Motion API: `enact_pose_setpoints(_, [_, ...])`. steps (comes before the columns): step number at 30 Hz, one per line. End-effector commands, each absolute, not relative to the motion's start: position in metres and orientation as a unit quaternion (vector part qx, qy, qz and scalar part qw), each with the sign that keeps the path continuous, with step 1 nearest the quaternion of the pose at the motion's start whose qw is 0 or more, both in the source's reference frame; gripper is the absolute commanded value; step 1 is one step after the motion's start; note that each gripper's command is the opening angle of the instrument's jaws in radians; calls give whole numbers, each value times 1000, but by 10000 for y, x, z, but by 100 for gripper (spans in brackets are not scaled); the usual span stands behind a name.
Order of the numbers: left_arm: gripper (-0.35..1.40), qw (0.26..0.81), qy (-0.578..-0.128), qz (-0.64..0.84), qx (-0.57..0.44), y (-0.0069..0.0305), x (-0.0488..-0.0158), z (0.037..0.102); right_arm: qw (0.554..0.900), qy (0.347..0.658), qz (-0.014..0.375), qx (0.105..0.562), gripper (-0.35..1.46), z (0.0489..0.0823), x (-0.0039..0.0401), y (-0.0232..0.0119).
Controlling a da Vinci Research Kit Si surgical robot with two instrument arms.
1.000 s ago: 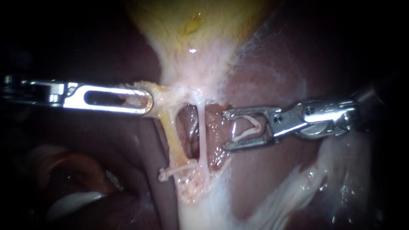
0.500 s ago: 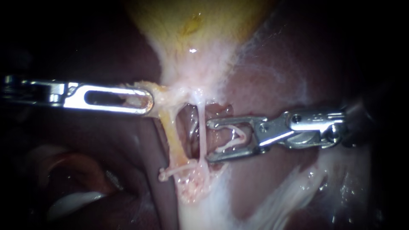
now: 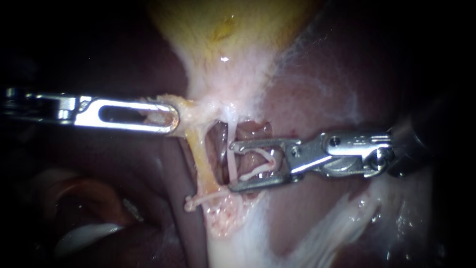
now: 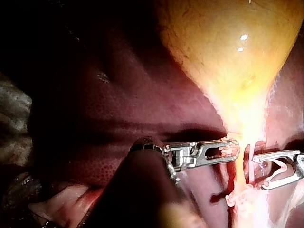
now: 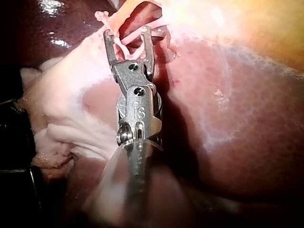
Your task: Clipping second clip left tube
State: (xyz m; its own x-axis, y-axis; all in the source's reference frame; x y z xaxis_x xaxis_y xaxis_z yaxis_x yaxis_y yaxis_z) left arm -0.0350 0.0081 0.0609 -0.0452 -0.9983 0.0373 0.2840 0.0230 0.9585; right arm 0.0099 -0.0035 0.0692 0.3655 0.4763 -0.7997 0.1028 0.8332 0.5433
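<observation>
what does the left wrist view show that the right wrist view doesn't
Only the left wrist view: the left instrument, its jaws shut on the narrow end of the gallbladder. Only the right wrist view: the hinge and shaft of the right instrument, seen close up. Both: the right instrument's jaws holding a white clip, the yellow gallbladder, and the dark red liver.

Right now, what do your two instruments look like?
Both are shiny silver metal on dark shafts. My left instrument ends in long, narrow jaws with a rounded tip and a lengthwise slot. My right instrument has two thin, forked jaws and a hinge block with round pivot pins.
</observation>
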Motion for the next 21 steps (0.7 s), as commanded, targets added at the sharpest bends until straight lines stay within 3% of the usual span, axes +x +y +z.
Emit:
enact_pose_setpoints(1, [-35,561,-443,-571,403,81,-350,609,783,550,122,264,43,691,99,-35])
enact_pose_setpoints(21, [-35,561,-443,-571,403,80,-350,609,780,549,124,275,43,689,109,-44])
